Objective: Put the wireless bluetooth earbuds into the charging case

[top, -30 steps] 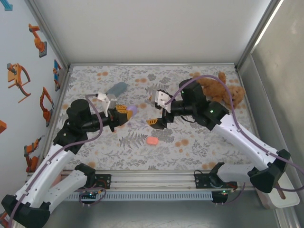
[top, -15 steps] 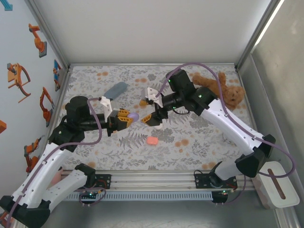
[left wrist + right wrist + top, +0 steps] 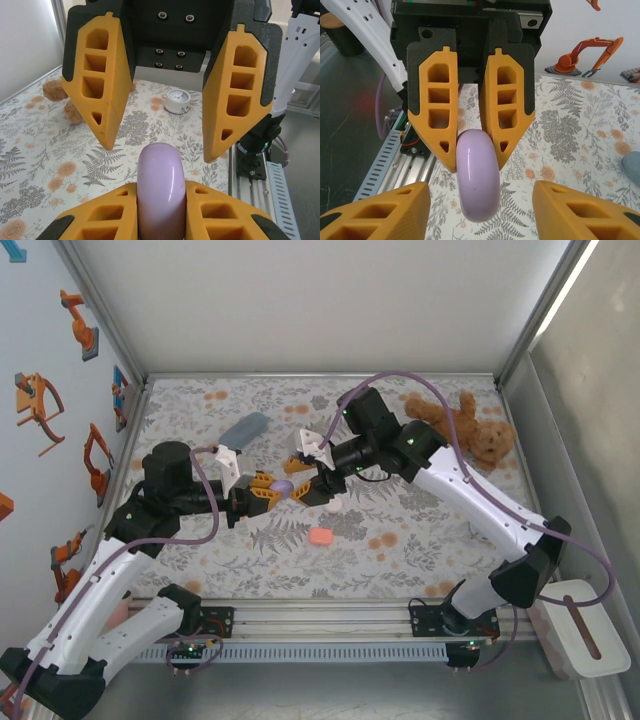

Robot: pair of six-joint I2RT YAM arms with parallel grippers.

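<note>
Left gripper point(image 3: 161, 192) is pinching the lilac case point(image 3: 160, 167), right gripper point(image 3: 480, 192) hovering spread around it. Off-center squeeze might pop it out.

A robotics lab test cell is shown. A cloth-covered table point(image 3: 400, 540) is enclosed by white panels point(image 3: 320, 300) and aluminium framing point(image 3: 100, 310), with two robot arms point(image 3: 470, 495) bolted to a rail point(image 3: 320, 615).

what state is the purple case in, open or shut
Shut: the purple case is one smooth rounded shell with no lid lifted, clamped in the left gripper.
</note>
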